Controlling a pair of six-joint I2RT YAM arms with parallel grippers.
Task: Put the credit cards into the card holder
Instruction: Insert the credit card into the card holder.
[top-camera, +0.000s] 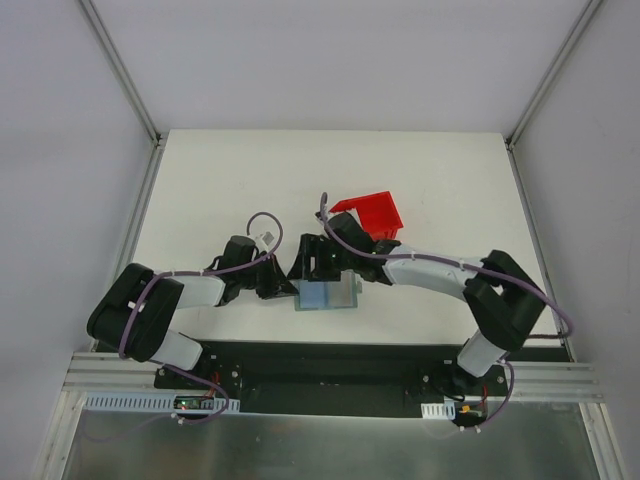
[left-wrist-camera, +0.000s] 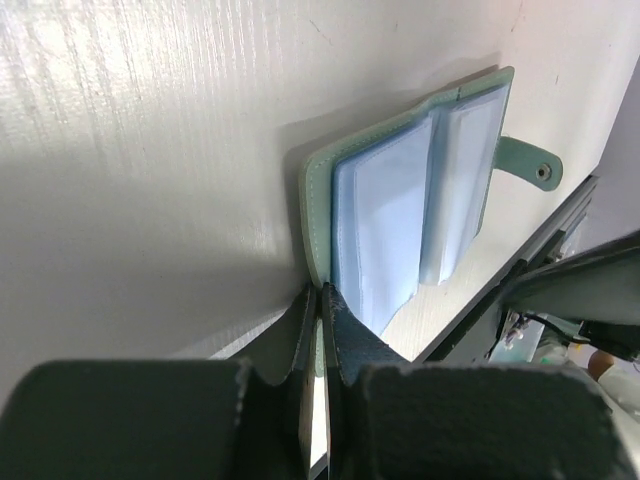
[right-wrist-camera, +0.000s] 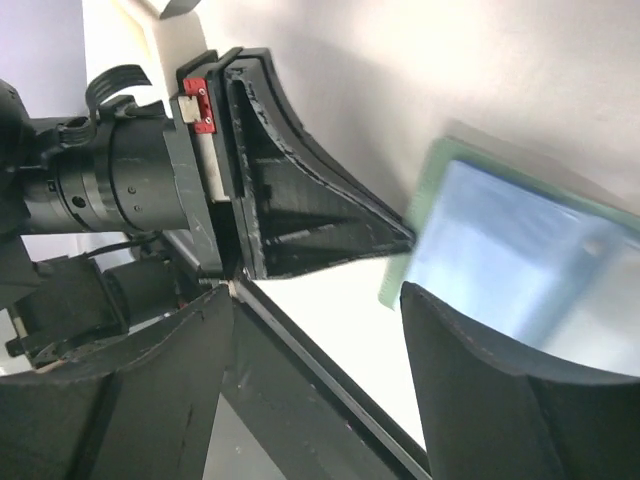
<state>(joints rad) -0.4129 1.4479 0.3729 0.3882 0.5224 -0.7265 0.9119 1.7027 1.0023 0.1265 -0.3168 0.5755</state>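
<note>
The card holder (top-camera: 325, 296) lies open on the white table near its front edge, showing its grey-green cover and pale blue sleeves (left-wrist-camera: 390, 220). My left gripper (left-wrist-camera: 322, 300) is shut on the edge of its cover, coming in from the left (top-camera: 288, 284). My right gripper (right-wrist-camera: 318, 300) hangs open just above the holder's left part (right-wrist-camera: 510, 250), with nothing between its fingers. One right finger (right-wrist-camera: 500, 400) overlaps the blue inside. The snap tab (left-wrist-camera: 530, 165) sticks out on the holder's far side. The credit cards are out of view.
A red plastic bin (top-camera: 372, 215) stands just behind the right gripper. The table's front edge and the black base rail (top-camera: 330, 355) run close to the holder. The two grippers' fingertips nearly touch at the holder's left edge.
</note>
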